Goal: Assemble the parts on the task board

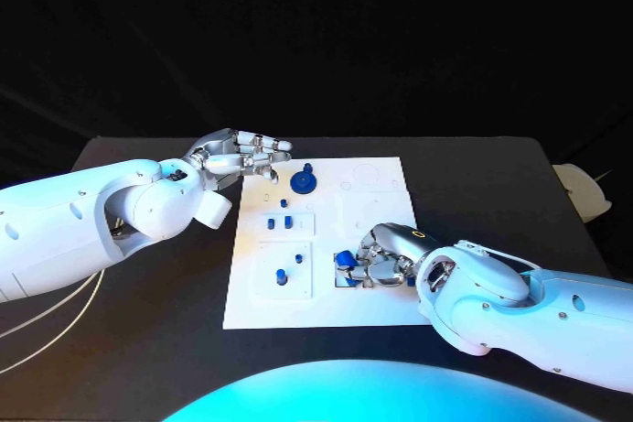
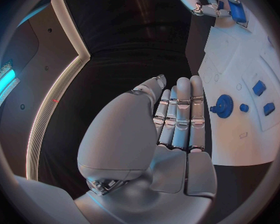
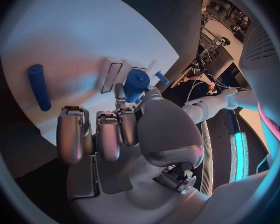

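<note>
Now the right robot hand (image 1: 373,260) pinches a short blue plastic cylinder (image 3: 136,83) over the white task board (image 1: 382,303); tilted, it may jam. Left robot hand (image 1: 244,153) hovers released.

One task board (image 1: 382,179), one blue gear (image 1: 305,180) — about six smaller blue parts (image 1: 281,223), two hands (image 1: 245,153).

Matte black table (image 1: 158,349) bearing one board.
The flat white rectangular task board (image 1: 376,303) lies at its middle.
</note>
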